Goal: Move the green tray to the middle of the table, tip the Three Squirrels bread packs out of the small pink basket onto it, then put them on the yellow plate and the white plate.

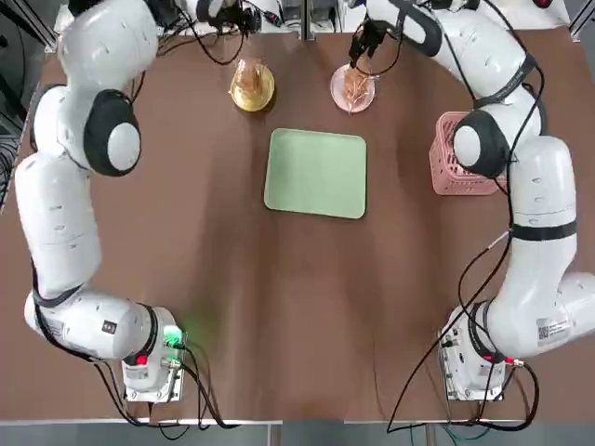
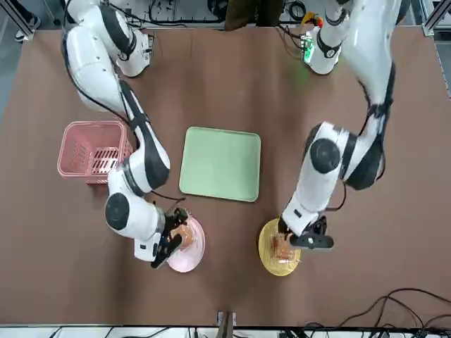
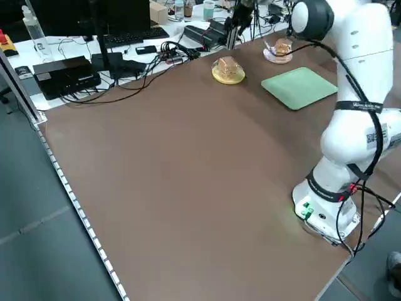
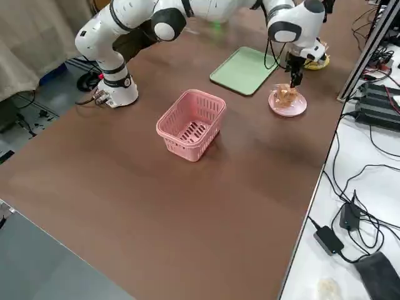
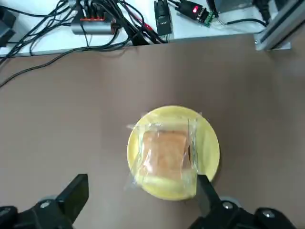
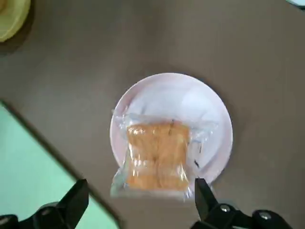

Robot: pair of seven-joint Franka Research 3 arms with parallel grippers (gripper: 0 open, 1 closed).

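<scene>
both pincers wide open above the plated bread packs
the left gripper [image 5: 143, 191], apart-fingered and gripping nothing, hangs over the yellow plate [image 5: 213, 143], where one bread pack [image 5: 164, 155] lies; the right gripper [image 6: 143, 193], also spread and holding nothing, hangs over the white plate [image 6: 190, 93] with another pack [image 6: 157, 155]. the green tray [image 1: 316, 174] lies bare mid-table, the small pink basket [image 4: 191, 124] upright beyond it on the robot's right.
</scene>
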